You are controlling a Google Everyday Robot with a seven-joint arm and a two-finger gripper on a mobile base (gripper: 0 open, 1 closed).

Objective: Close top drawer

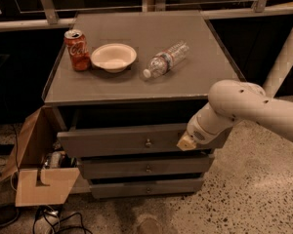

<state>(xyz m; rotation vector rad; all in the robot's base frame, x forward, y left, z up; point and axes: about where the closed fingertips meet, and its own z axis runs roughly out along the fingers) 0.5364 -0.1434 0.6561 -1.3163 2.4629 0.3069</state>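
The top drawer [117, 141] is the uppermost of three grey-brown fronts in the cabinet and stands pulled out, its front well ahead of the two below. A small round metal knob [148, 143] sits at its centre. My gripper [186, 143] is at the end of the white arm [244, 106], which reaches in from the right. It rests against the right part of the top drawer's front, right of the knob.
On the cabinet top [195, 77] stand a red soda can [77, 50], a white bowl [113, 57] and a plastic bottle [165, 59] lying on its side. An open cardboard box [36, 169] and cables [44, 221] lie on the floor at the left.
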